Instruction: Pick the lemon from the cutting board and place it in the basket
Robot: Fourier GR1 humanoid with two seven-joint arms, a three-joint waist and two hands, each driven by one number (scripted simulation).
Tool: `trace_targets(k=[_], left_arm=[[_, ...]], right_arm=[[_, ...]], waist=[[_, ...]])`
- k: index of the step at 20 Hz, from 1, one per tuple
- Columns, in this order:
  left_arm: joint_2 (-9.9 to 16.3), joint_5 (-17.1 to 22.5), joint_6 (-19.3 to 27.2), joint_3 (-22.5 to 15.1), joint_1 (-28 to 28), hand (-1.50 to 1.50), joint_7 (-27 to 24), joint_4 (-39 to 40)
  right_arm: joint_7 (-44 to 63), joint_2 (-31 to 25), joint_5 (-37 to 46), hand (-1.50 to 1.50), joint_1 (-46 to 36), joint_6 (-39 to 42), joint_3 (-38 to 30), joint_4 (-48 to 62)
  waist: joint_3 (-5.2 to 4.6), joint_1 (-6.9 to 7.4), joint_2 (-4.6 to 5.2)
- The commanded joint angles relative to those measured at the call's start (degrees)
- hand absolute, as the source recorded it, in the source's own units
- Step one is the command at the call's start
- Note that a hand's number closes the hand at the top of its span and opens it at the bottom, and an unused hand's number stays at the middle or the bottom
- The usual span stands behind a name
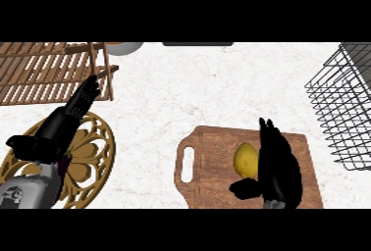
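Observation:
A yellow lemon (246, 159) lies on the brown wooden cutting board (210, 162) at the lower middle. My right hand (279, 164) stands over the board just right of the lemon, fingers straight and pointing away, thumb (245, 188) below the lemon; part of the lemon is hidden by the hand. A dark wire basket (344, 108) stands at the right edge. My left hand (69, 117) is at the left, fingers straight and raised, holding nothing.
A round golden openwork trivet (94, 157) lies under my left arm. A wooden slatted rack (43, 73) fills the upper left, with a pale round object (124, 47) beside it. A dark flat thing (197, 43) sits at the top edge.

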Motion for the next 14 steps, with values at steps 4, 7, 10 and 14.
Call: trace_targets(k=[4,7,10,14], left_arm=[[-2.12,-2.30,-0.52,1.09,-1.25,0.00,-2.16,3.40],[-3.65,-4.25,0.27,-0.33,1.98,0.00,-1.31,-0.11],[-3.26,-3.60,-1.10,1.48,0.34,0.00,-0.88,1.02],[-2.86,-2.85,-3.25,2.35,3.58,0.00,-0.73,-3.22]], right_arm=[[3.69,0.90,1.91,-1.50,1.79,-1.87,3.31,2.26],[-0.22,0.90,-0.83,-1.50,-2.62,-2.63,-2.50,9.33],[-3.85,-0.21,-0.90,-1.50,0.75,-4.89,-3.65,10.31],[-4.05,0.14,-2.89,-1.50,0.11,-3.62,-4.61,9.70]], waist=[[0.00,-0.17,-0.01],[0.00,0.05,0.00],[0.01,-0.06,0.00],[0.00,0.04,-0.03]])
